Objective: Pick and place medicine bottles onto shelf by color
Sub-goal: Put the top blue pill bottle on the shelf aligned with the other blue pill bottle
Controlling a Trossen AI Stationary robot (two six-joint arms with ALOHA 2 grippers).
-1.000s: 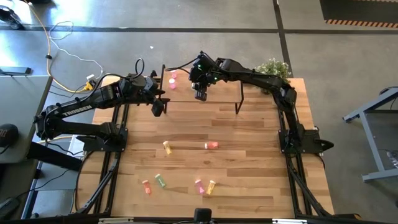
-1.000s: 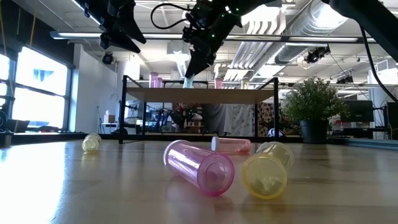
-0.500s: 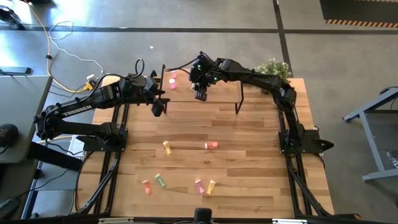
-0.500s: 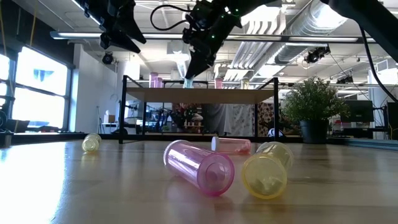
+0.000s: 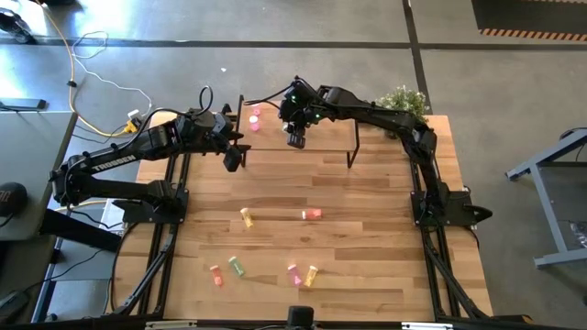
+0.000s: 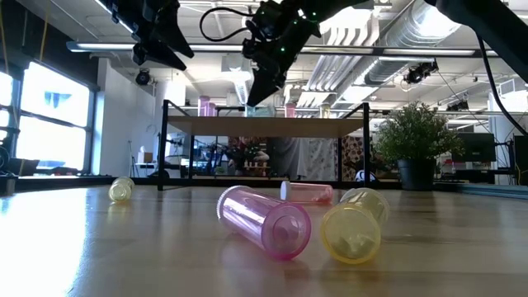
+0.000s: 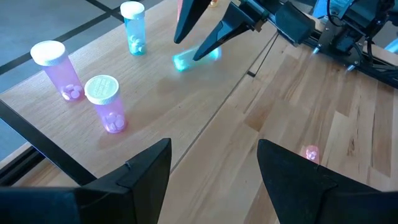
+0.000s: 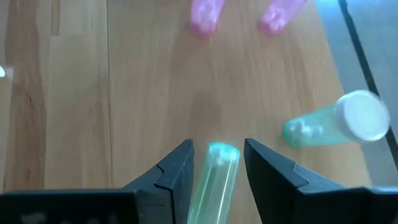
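The shelf (image 7: 155,93) stands at the table's far side. Two pink bottles (image 7: 59,68) (image 7: 107,102) and a teal one (image 7: 132,28) stand upright on its left part. My right gripper (image 8: 217,144) hangs over the shelf (image 5: 330,137), open, slanting down. Another teal bottle (image 8: 214,177) lies along its fingers; in the left wrist view this bottle (image 7: 194,59) is tilted and blurred at the fingertips. My left gripper (image 7: 214,146) waits open above the shelf's left end (image 5: 233,160). Several bottles lie on the tabletop, among them a yellow one (image 5: 246,217) and a red one (image 5: 312,214). My right gripper has the teal bottle's far end (image 8: 221,154) between its fingertips, with the bottle lying along the fingers. The wrist view shows a thin gap on each side. I cannot tell whether either finger touches the bottle.
Near the table's front edge lie red-orange (image 5: 216,274), green (image 5: 237,266), pink (image 5: 293,273) and yellow (image 5: 312,274) bottles. A potted plant (image 5: 404,99) stands at the far right corner. The shelf's black legs (image 5: 352,151) rise from the tabletop.
In the low view, the teal bottle end that showed just below my right gripper's fingertips still shows there. Neither arm has moved.
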